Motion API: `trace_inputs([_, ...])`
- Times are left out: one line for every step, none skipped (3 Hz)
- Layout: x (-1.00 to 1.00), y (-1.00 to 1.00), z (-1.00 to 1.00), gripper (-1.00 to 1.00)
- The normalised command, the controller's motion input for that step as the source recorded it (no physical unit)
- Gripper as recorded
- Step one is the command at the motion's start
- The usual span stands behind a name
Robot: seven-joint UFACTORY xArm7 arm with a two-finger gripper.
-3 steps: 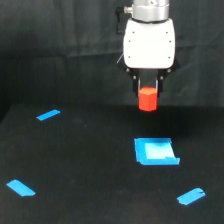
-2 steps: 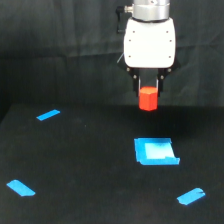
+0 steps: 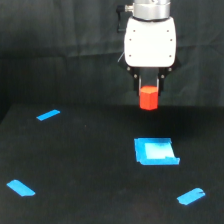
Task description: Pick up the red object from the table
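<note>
A dark cloth backdrop hangs behind a wide matte black table [image 3: 75, 165], so that only the bright markers and the white arm stand out. Nearest the camera lie two blue tape strips, one at the exterior view's left [image 3: 21, 188] and one at its right [image 3: 191, 196]; further in sits a flat blue square patch [image 3: 155, 151], and beyond it, to the left, a third blue strip [image 3: 48, 115]; they read as position markers, though what each marks is not shown. Farthest back hangs the white-bodied gripper [image 3: 149, 95], its dark fingers pinched on the small red-orange block [image 3: 148, 98], which is up off the table, above and behind the blue patch; judging by that gap, the pick looks essentially done. The grip falls on the block's upper part, leaving the lower part free. The fingertips are hard to separate from the black backdrop; the arm above the wrist is cut off by the frame's top edge.
</note>
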Motion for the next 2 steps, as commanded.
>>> trace_inputs([0.02, -0.02, 0.1, -0.98])
trace_inputs([0.02, -0.02, 0.1, -0.97])
